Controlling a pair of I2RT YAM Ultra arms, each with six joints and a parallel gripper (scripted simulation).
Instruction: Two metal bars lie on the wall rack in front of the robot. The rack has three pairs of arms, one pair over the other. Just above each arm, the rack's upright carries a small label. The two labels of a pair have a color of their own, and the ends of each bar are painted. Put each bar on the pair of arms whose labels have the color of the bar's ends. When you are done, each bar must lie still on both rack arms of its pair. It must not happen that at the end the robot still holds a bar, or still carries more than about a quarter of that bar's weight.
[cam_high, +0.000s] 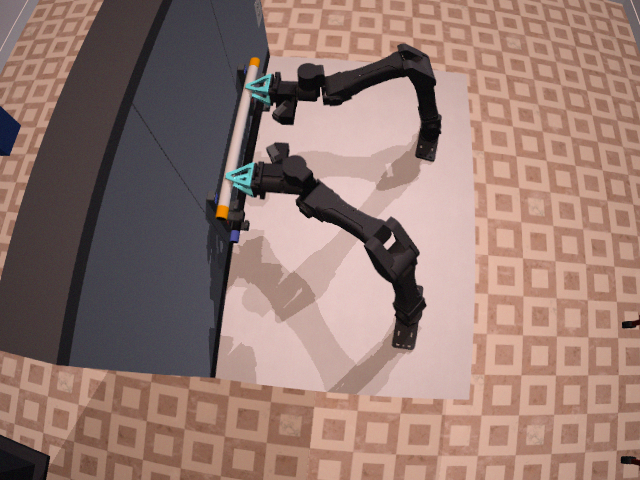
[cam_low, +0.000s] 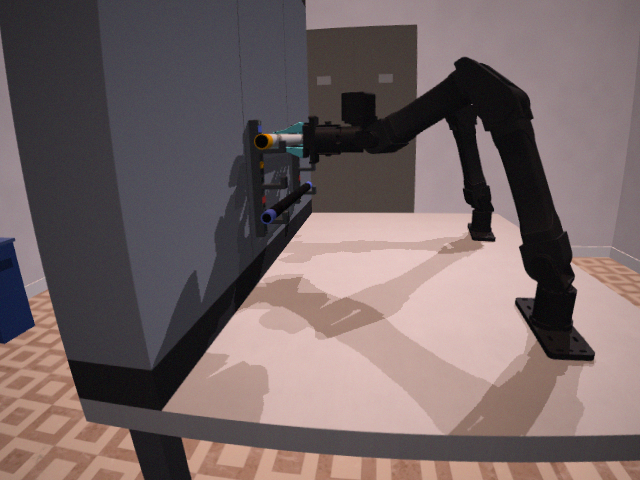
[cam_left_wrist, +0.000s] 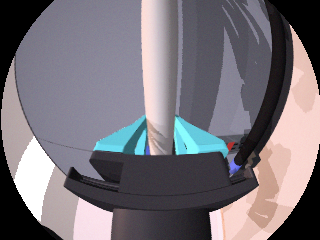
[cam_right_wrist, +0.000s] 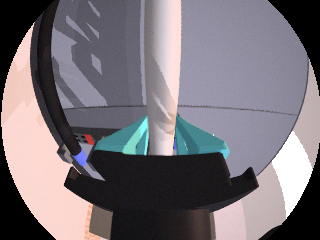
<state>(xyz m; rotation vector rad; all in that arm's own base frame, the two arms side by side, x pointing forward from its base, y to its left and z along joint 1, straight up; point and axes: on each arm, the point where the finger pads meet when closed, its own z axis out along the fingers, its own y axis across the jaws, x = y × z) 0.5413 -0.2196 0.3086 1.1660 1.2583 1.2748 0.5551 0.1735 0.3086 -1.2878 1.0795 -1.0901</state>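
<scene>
- The left gripper (cam_high: 227, 176) (cam_low: 289, 139) (cam_left_wrist: 161, 120) and right gripper (cam_high: 248, 86) (cam_right_wrist: 161, 119) are grasping the orange-ended bar (cam_high: 237, 134) (cam_low: 284, 139) (cam_left_wrist: 160, 65) (cam_right_wrist: 162, 65) near opposite ends, probably keeping it level.
- It is sitting by the blue-labelled top pair (orange labels mark the middle).
- The exterior view is showing the blue-ended bar (cam_high: 234, 236) (cam_low: 289, 202) (cam_left_wrist: 277, 60) (cam_right_wrist: 45, 55) at the rack's (cam_high: 210, 200) (cam_low: 254, 180) red-labelled bottom; the top view is hiding that height.
</scene>
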